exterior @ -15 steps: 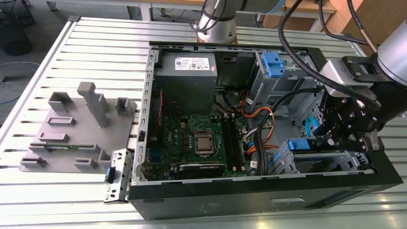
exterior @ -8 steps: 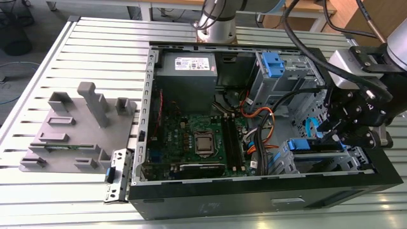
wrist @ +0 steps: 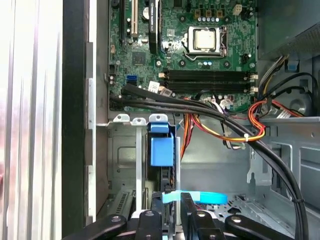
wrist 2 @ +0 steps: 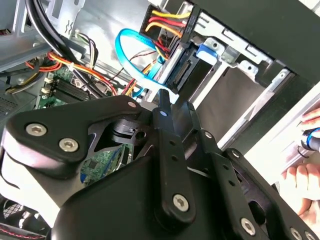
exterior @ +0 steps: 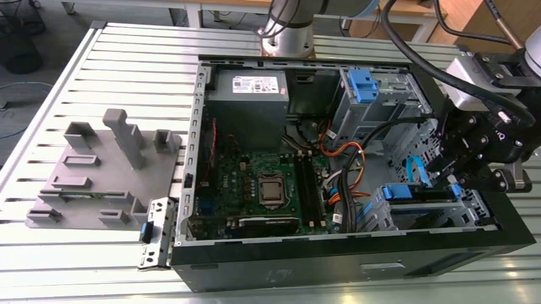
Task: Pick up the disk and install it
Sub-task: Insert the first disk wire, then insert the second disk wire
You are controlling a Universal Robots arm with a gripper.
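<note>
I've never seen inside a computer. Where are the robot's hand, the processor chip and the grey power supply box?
hand (exterior: 450, 170), exterior view, between its fingertips.
processor chip (wrist: 205, 39), first wrist view, its metal lid.
power supply box (exterior: 246, 83), exterior view, its white sticker.

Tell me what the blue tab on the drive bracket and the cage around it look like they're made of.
Blue bracket tab: looks like moulded plastic, matte, evenly coloured. Drive cage: likely bare sheet metal, dull grey with punched holes and folded edges.

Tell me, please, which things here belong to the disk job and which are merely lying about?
Job: flat silver-metal disk in blue plastic bracket; black gripper beside it.
Lying about: grey moulded fixture tray; grey metal box with white sticker; bare blue plastic clip.
</note>
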